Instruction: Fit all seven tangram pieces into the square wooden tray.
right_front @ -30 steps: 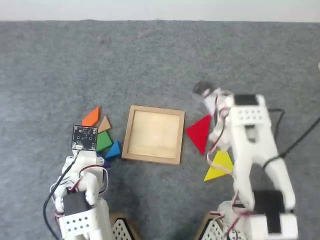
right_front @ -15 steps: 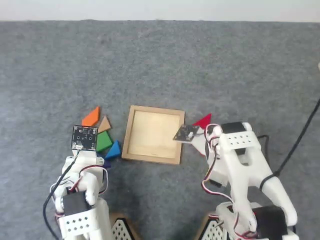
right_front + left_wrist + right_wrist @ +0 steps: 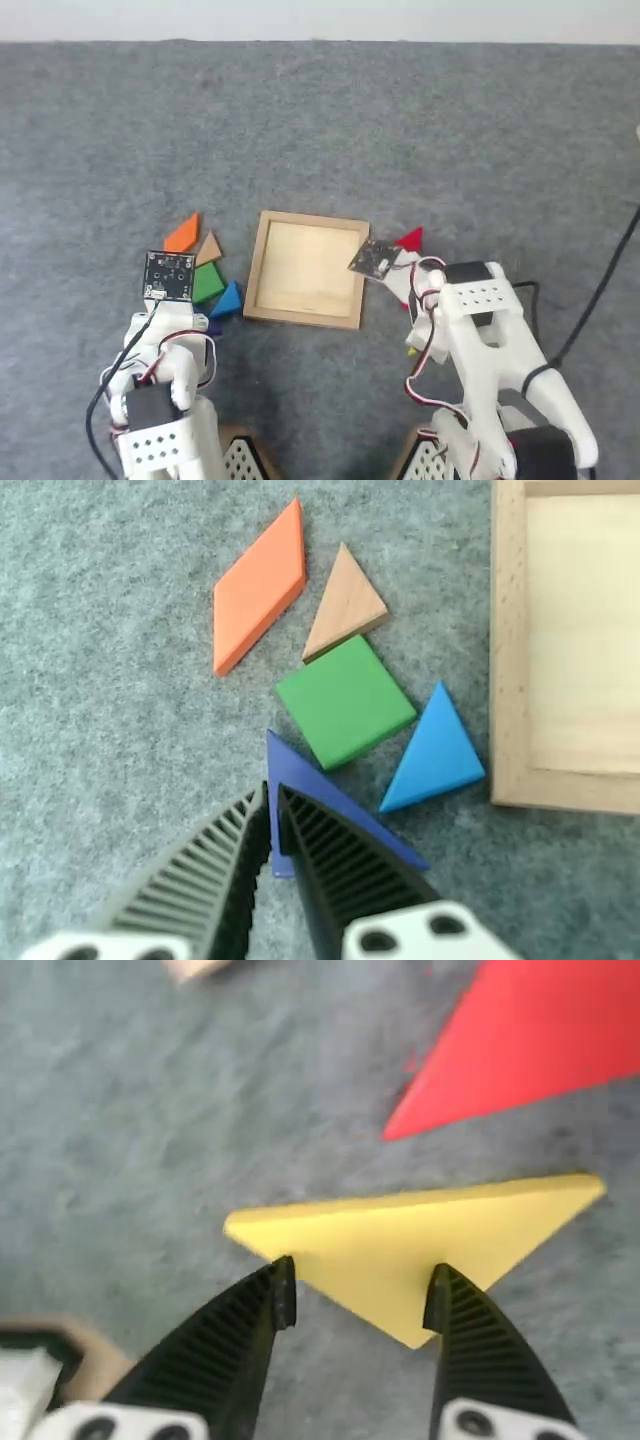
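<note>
High view: the square wooden tray (image 3: 252,281) lay mid-desk (image 3: 300,130), with open desk beyond its far edge.
Left wrist view: the left claw (image 3: 273,818) was closed and empty over the dark blue triangle (image 3: 290,765). The light blue triangle (image 3: 432,755) lay just beside the tray's rim.
Right wrist view: the right claw (image 3: 360,1288) was parted astride the yellow triangle (image 3: 400,1245), with the red triangle (image 3: 540,1030) near.

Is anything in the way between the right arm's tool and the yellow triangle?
Nothing visible is. The right tool is open and straddles the near corner of the yellow triangle, with only bare space between them. The red triangle lies farther out, beyond the yellow one, not in the tool's way.
</note>
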Controlling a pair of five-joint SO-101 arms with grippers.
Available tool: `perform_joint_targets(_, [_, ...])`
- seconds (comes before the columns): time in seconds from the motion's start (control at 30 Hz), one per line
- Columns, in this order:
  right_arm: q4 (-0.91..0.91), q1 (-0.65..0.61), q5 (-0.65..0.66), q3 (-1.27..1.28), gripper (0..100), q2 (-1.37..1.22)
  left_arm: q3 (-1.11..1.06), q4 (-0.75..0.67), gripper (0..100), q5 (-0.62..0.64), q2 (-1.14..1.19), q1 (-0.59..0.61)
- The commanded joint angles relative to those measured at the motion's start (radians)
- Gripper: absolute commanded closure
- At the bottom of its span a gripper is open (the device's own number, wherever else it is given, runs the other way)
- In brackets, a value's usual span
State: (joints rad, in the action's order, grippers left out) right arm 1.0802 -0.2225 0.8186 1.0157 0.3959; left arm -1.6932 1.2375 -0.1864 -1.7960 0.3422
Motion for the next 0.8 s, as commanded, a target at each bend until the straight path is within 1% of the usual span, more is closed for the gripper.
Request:
perform_joint_targets(0.0, [-0.108, 0.054, -0.052, 0.003, 76.2, -0.001, 0.008, 0.006, 98, 0.006, -0.02, -0.006])
perform_joint_targets(0.3, [-0.231, 0.179, -0.055, -0.015, 76.1, -0.002, 0.008, 0.006, 98, 0.006, -0.02, -0.006])
perform_joint_targets(0.43, [-0.225, 0.251, -0.184, -0.11, 76.1, -0.002, 0.008, 0.006, 98, 0.006, -0.02, -0.006])
perform_joint_targets(0.53, [-0.202, 0.28, -0.249, -0.199, 76.1, -0.056, 0.008, 0.006, 98, 0.006, -0.02, -0.006])
perform_joint_targets(0.77, [-0.01, 0.282, -0.439, -0.543, 76.2, -0.377, 0.008, 0.006, 98, 0.006, -0.02, -0.006])
